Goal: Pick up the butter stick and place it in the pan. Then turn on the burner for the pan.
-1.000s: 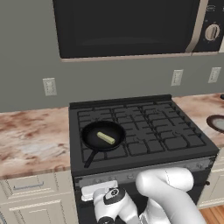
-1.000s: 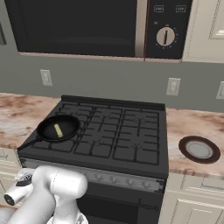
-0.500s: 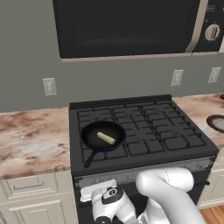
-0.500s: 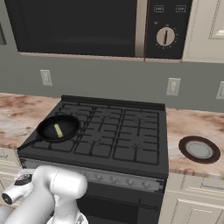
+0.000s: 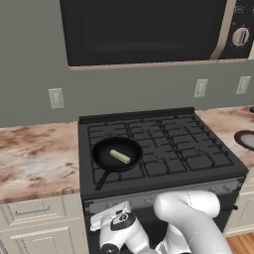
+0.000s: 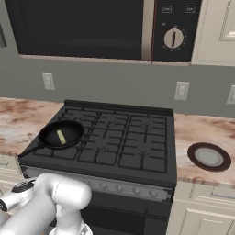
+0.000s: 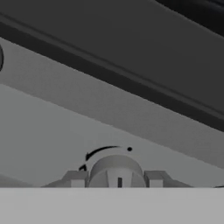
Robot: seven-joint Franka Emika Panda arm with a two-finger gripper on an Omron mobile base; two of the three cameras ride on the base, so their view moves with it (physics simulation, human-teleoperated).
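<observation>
Even, soft rendered light (faint shadows); hand view close, dim and blurry.

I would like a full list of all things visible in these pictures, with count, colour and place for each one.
butter stick: 1, pale yellow, lying inside the pan
pan: 1, black, on the front left burner, handle pointing to the front
stove: 1, black, grid grates, between the counters
knobs: several, grey, in a row on the stove front panel, one between the fingertips in the hand view
microwave: 1, black, above the stove, with a round dial
dish: 1, grey with dark rim, on the counter right of the stove
wall outlets: several, white, on the grey wall
counter: marbled brown, both sides of the stove
hand: 1, low at the stove front, fingertips either side of one knob
</observation>
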